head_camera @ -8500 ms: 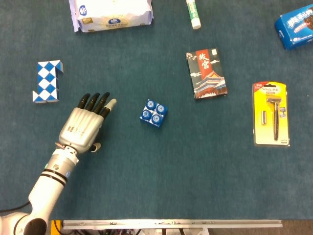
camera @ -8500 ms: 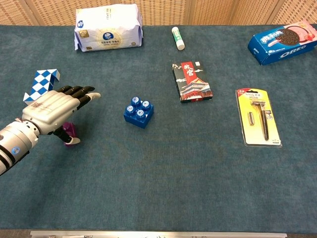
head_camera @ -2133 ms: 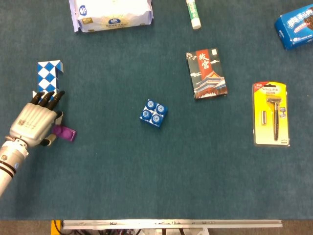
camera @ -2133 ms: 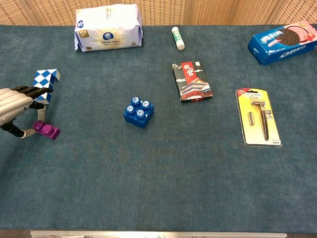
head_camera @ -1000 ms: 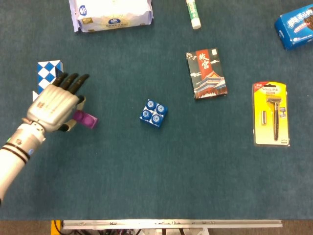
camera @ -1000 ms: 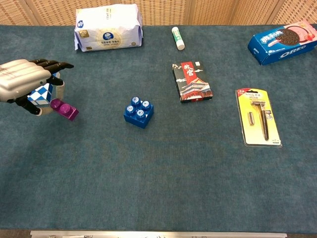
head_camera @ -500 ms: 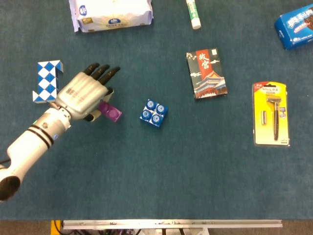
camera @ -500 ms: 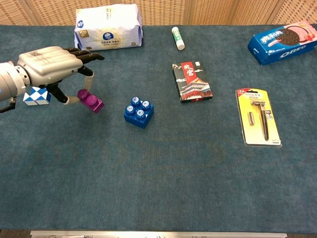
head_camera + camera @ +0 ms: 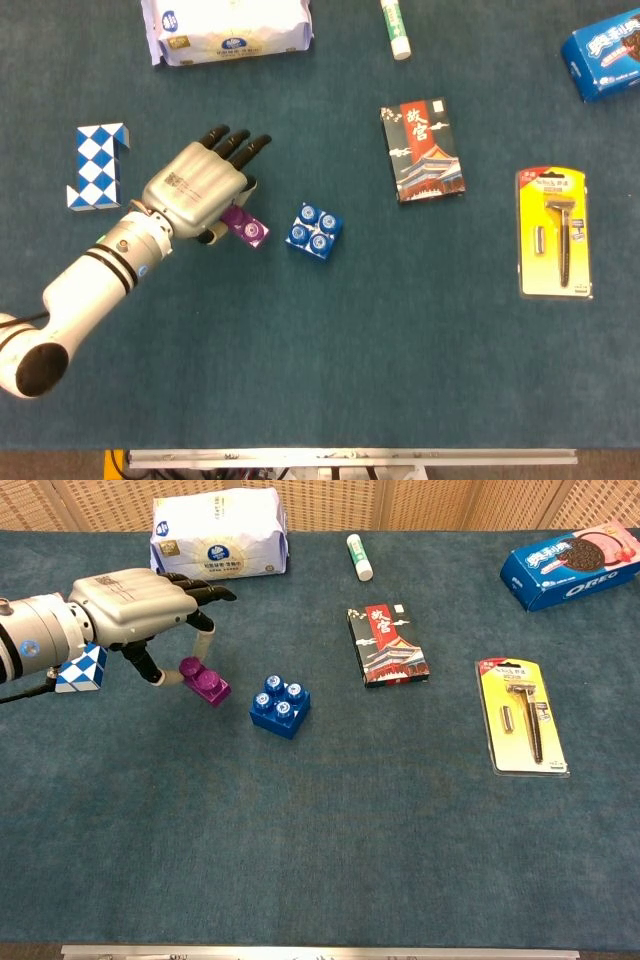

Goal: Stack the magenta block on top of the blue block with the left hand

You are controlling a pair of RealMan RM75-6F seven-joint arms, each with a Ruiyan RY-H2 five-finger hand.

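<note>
Magenta block pinched in left hand, other fingers spread, carried clear of bench; blue block at 3 o'clock, awaiting stacking.

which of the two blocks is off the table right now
The magenta block: the left hand pinches it in the air, just left of the blue block, which sits flat on the table with its studs up.

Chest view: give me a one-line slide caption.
Left hand carries the magenta block toward the blue block.
</note>
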